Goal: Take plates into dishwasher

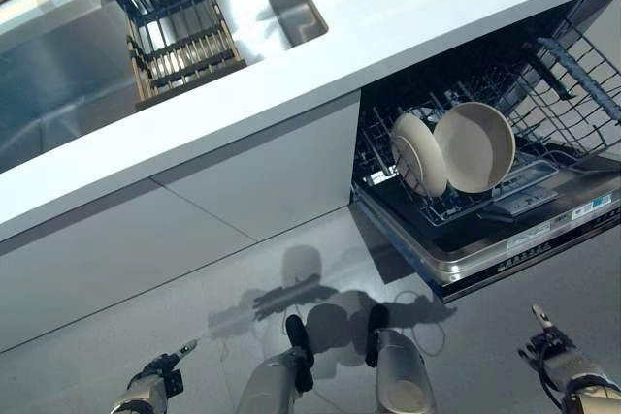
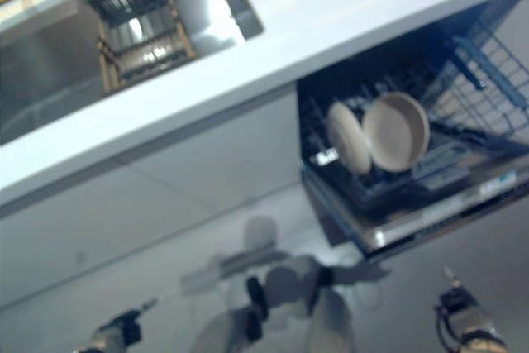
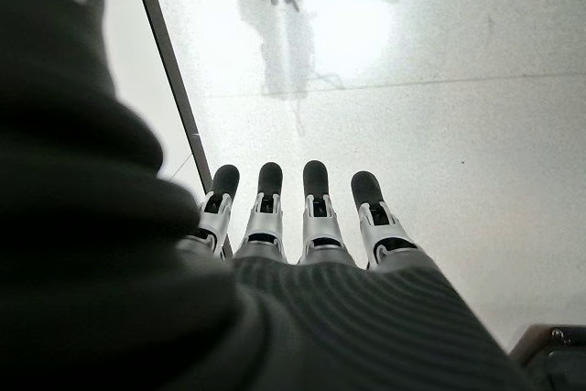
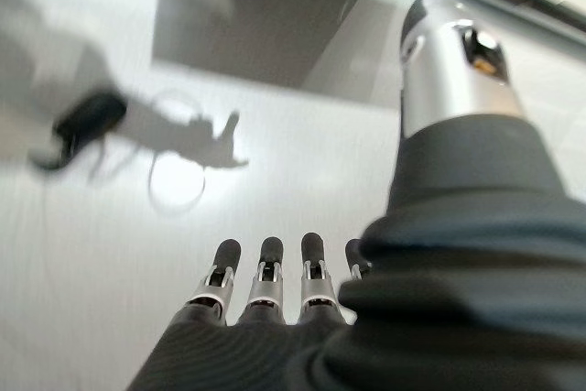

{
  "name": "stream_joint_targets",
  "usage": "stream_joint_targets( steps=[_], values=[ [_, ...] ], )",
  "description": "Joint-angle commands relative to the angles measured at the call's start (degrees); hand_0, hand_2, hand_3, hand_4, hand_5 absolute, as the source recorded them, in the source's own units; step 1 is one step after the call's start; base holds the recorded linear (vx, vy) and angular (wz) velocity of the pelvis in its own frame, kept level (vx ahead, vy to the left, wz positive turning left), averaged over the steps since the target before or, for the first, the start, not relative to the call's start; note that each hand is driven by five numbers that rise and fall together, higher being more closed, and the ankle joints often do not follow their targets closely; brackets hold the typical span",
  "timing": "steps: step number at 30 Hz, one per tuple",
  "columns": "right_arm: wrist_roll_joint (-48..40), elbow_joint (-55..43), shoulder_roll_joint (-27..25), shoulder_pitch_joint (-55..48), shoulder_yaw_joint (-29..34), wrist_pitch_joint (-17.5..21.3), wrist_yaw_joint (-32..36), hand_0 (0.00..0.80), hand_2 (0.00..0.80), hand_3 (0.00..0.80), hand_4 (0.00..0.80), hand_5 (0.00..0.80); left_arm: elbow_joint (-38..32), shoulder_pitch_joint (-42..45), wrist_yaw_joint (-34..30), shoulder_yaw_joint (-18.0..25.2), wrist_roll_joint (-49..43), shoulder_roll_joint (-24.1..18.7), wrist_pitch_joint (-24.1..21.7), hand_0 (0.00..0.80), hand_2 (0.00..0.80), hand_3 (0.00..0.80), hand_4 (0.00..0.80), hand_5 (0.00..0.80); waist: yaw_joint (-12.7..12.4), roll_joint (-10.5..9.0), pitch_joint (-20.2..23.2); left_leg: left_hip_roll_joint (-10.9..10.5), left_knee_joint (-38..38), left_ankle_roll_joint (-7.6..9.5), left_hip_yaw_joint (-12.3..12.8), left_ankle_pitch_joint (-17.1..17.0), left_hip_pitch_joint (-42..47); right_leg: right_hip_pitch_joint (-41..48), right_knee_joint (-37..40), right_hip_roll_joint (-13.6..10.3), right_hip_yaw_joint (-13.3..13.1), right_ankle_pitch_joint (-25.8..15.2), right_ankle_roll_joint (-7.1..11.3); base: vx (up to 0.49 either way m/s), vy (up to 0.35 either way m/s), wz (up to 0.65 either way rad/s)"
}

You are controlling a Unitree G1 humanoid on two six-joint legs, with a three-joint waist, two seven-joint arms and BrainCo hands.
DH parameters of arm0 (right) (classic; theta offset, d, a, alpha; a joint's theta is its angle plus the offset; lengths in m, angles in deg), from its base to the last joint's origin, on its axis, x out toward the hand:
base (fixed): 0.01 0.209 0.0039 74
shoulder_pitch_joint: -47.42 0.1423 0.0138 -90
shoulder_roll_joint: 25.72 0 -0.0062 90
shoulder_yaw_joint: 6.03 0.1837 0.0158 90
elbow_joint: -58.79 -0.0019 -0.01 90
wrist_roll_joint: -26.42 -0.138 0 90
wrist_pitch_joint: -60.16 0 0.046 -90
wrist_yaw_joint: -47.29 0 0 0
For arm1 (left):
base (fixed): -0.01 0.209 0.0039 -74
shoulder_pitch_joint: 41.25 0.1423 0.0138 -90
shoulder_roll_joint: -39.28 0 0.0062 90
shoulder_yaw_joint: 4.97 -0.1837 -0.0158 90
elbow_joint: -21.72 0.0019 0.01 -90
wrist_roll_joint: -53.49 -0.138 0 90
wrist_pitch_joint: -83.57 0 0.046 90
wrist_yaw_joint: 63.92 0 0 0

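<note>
Down by our sides, our left hand (image 3: 311, 217) and right hand (image 4: 265, 290) hang empty, fingers straight. Two plates (image 1: 451, 150) stand on edge in the dishwasher rack (image 1: 572, 94), faces angled toward each other. Next we should probably reach our right hand to the dishwasher door to close it.

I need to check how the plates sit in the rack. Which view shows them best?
The left eye view: both plates stand on edge in the dishwasher rack, sharply outlined. The right eye view shows the same pair, blurred. Neither wrist view shows them, only floor past open fingers.
</note>
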State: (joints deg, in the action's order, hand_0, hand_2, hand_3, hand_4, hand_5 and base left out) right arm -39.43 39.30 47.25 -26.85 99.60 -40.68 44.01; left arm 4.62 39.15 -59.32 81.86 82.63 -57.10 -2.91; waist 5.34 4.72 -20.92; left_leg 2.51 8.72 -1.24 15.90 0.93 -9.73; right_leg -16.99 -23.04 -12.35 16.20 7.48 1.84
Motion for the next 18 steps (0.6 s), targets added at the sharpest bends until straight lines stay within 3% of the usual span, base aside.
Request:
stream_joint_targets(
  steps=[1, 4, 9, 18],
  values=[
    [-9.6, -1.1, 0.6, 2.9, -0.1, 4.3, 6.0, 0.000, 0.000, 0.000, 0.000, 0.000, 2.1, -0.4, 1.1, 1.5, 2.5, 1.1, -1.8, 0.000, 0.000, 0.000, 0.000, 0.000, -1.7, 0.79, 0.4, -0.2, 15.8, 2.57, -1.7, 14.8, 1.0, -1.3, -5.6, -0.7, -1.1, 2.5, 0.69, 0.011, 0.044, 0.14],
    [-12.2, -3.4, 2.2, 6.0, -0.3, 7.2, 9.6, 0.000, 0.000, 0.000, 0.000, 0.000, 2.0, 0.5, 1.8, 1.4, 3.4, 2.3, -1.7, 0.000, 0.000, 0.000, 0.000, 0.000, -2.4, 1.28, 0.6, -0.3, 19.3, 3.06, -2.6, 16.0, -0.1, -1.5, -9.1, -1.6, -2.1, 4.4, 0.16, 0.046, 0.054, 0.04],
    [-17.8, -6.7, 3.7, 10.5, -0.5, 8.7, 15.2, 0.000, 0.000, 0.000, 0.000, 0.000, 2.2, 2.6, 1.6, 0.6, 3.3, 4.1, -1.3, 0.000, 0.000, 0.000, 0.000, 0.000, -3.6, 2.11, 1.3, -0.1, 24.1, 2.98, -3.5, 16.5, -1.7, -1.0, -12.4, -2.9, -2.8, 6.2, -0.49, 0.064, 0.049, 0.01],
    [-17.6, -9.9, 3.2, 19.0, -3.4, 5.7, 25.8, 0.000, 0.000, 0.000, 0.000, 0.000, 0.1, 6.3, 1.5, -0.7, 0.4, 5.9, -0.4, 0.000, 0.000, 0.000, 0.000, 0.000, -6.7, 3.48, 2.8, -0.2, 29.1, 2.43, -4.7, 15.2, -1.9, 1.5, -14.9, -4.7, -1.9, 7.3, -1.24, 0.050, 0.049, 0.00]
  ],
)
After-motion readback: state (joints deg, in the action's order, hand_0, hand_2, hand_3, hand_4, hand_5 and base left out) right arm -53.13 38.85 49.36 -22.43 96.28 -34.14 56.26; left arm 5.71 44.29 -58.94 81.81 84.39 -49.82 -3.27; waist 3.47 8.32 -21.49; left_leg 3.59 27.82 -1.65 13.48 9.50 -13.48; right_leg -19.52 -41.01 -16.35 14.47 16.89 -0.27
